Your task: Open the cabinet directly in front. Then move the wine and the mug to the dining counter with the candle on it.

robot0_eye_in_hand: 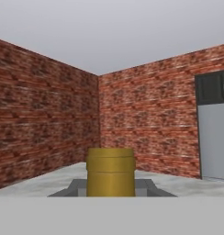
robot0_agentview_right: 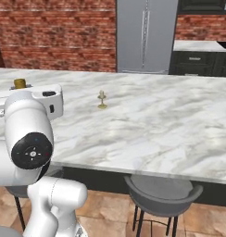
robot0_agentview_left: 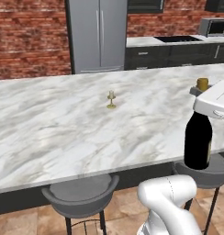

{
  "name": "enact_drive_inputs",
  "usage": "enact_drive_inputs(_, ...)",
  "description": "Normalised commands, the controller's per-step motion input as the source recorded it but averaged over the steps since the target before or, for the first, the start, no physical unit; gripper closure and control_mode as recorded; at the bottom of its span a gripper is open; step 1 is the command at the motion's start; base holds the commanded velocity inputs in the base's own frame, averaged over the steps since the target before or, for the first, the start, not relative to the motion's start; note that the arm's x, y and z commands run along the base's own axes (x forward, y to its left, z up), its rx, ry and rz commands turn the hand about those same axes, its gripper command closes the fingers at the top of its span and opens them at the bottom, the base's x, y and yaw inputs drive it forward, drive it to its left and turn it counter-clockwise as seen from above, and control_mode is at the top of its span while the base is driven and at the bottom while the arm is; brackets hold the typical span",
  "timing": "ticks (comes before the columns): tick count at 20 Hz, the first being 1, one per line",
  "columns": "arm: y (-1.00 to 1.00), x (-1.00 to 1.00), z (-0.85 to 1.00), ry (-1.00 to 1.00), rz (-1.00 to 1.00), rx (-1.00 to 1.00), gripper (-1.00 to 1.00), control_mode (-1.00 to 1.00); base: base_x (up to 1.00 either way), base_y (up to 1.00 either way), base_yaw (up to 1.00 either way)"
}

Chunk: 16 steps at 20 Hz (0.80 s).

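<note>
In the left base view, the white arm's hand is covering the neck of the dark glass wine bottle (robot0_agentview_left: pixel 198 141), leaving just its gold cap and black body showing; the base is hanging just off the near edge of the long white-grey marble dining counter (robot0_agentview_left: pixel 63 133). The tiny gold goblet candle (robot0_agentview_left: pixel 111 100) is standing well to the left, mid-counter. The right base view is hiding the bottle's body behind the arm. In the hand view, the gripper (robot0_eye_in_hand: pixel 110 187) is clamping the gold-capped neck, its grey fingers (robot0_eye_in_hand: pixel 75 188) pressing on either side.
</note>
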Motion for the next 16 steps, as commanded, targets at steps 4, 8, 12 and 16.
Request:
enact_drive_inputs(4,0.00,0.00,0.00,0.00,0.00,0.00,1.00,1.00,1.00,-0.24,0.10)
enact_drive_inputs(8,0.00,0.00,0.00,0.00,0.00,0.00,1.00,1.00,1.00,-0.27,0.22)
enact_drive_inputs(12,0.00,0.00,0.00,0.00,0.00,0.00,1.00,1.00,1.00,-0.31,0.23)
enact_drive_inputs(16,0.00,0.00,0.00,0.00,0.00,0.00,1.00,1.00,0.95,-0.27,0.21)
